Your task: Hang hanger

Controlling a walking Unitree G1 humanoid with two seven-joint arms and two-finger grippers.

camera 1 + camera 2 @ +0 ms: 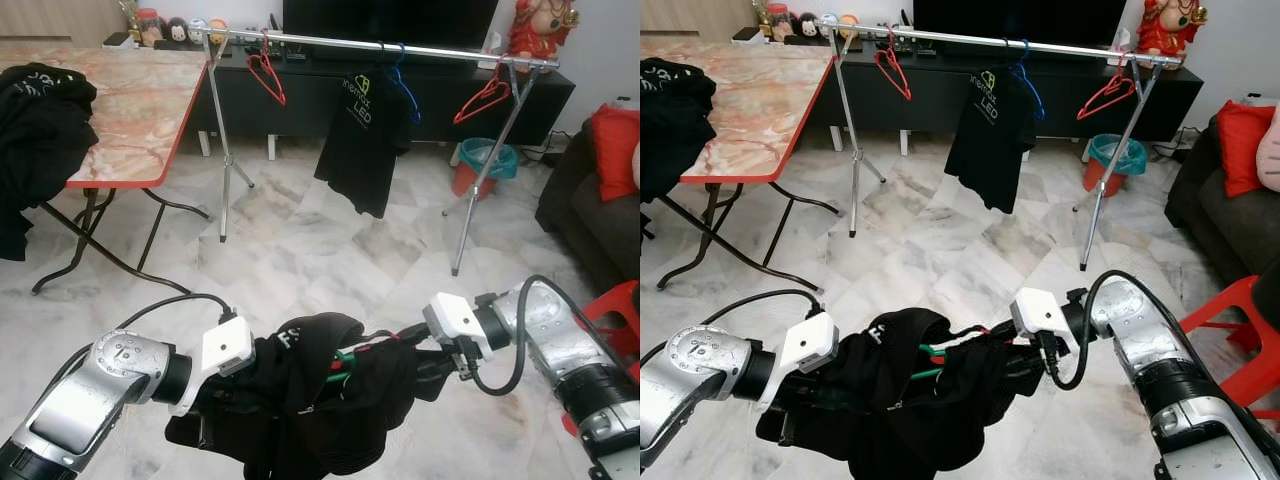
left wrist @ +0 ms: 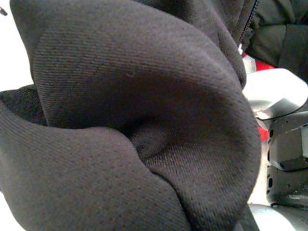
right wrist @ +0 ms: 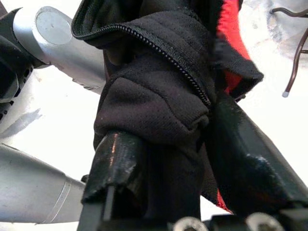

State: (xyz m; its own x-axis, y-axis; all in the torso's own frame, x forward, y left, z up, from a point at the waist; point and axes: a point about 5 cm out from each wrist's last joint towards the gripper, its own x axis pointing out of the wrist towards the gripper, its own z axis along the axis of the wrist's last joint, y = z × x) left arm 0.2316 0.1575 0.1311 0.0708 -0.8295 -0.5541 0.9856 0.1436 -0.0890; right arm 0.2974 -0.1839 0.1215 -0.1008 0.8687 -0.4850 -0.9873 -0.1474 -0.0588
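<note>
A crumpled black garment (image 1: 300,400) with a zip hangs low in front of me between both arms. A hanger's green and red parts (image 1: 345,362) poke out of its folds. My right gripper (image 3: 178,144) is shut on a bunch of that black cloth, one finger (image 3: 115,163) on each side. My left gripper (image 1: 215,405) is buried under the garment's left side, and dark cloth (image 2: 134,115) covers the left wrist view. Across the room stands a silver clothes rail (image 1: 380,45) carrying two red hangers (image 1: 266,75) and a black T-shirt (image 1: 365,135) on a dark hanger beside a blue one.
A red-edged marble folding table (image 1: 130,100) with black clothes (image 1: 35,100) stands to the left. To the right are a dark sofa (image 1: 600,200) and a red stool (image 1: 615,305). A teal-lined bin (image 1: 485,160) sits behind the rail. Marble floor lies between me and the rail.
</note>
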